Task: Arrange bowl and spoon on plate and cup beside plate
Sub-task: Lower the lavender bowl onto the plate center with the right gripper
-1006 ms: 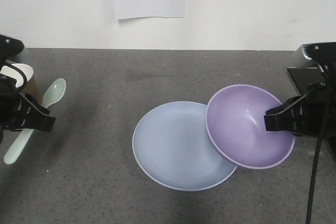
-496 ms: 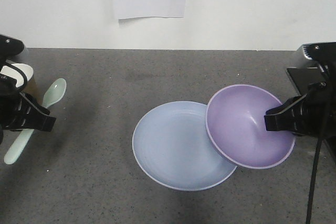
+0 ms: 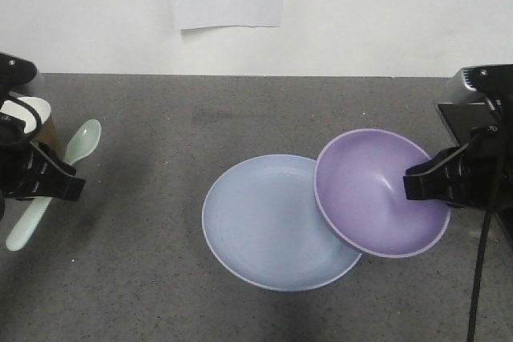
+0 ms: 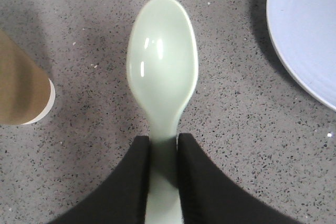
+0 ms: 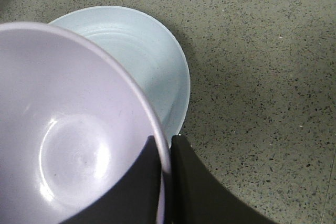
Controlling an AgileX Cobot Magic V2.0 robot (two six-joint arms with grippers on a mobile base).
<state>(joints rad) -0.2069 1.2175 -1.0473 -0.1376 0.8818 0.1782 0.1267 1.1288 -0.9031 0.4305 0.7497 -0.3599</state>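
The round, shallow pale blue plate (image 3: pixel 264 230) lies flat at centre. Over its right edge the right gripper (image 3: pixel 410 183) pinches the rim of the tilted lavender plastic bowl (image 3: pixel 365 194). The next move, it seems, is to level and centre it. Far left, beside the brown paper cup (image 4: pixel 21 87), the left gripper (image 4: pixel 164 148) clamps the handle of the mint-green plastic spoon (image 4: pixel 163 66). The table (image 3: pixel 160 278) is speckled grey, with a white wall (image 3: pixel 385 14) behind.
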